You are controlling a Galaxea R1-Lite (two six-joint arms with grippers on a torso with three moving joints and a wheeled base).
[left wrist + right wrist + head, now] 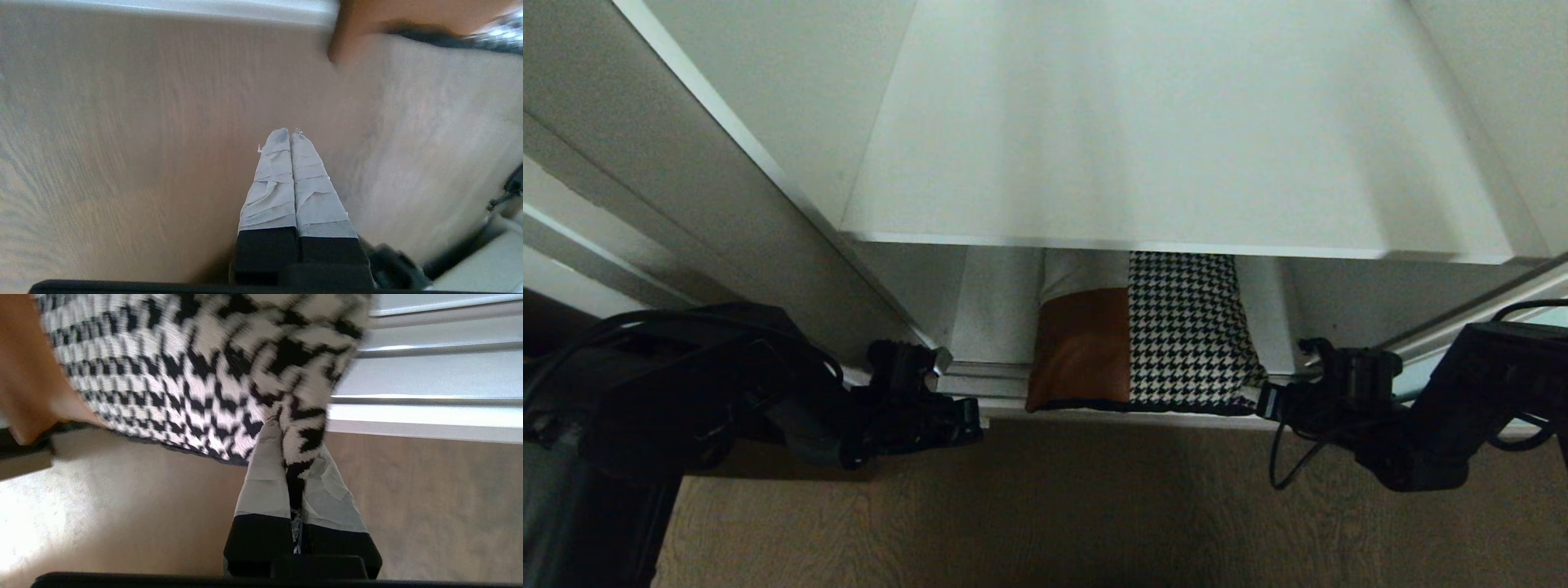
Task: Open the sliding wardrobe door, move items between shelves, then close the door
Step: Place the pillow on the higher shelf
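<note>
**Cushion pinched at its corner on the wardrobe's bottom level**

The cushion [1143, 343] lay on the lowest level of the wardrobe, under a wide white shelf [1176, 131] that hid its far part. Its tan-brown leather panel faced the robot's left and its houndstooth panel the right, and its near edge reached the sliding-door track [980, 384] at the front of the compartment, next to the wooden floor [1045, 506].

The right tool [292, 457] sat at the cushion's near right corner. In the right wrist view its taped fingers [265, 486] were closed on a fold of the houndstooth fabric, which ran down between them.

The left tool [291, 141] hung low over the floor off the cushion's left corner, apart from it. In the left wrist view its taped fingers [273, 183] were pressed flat together with nothing between them, and only an edge of the leather panel showed beyond.

A strip of the sliding wardrobe door [1429, 371] showed at the far right, behind the right arm.
</note>
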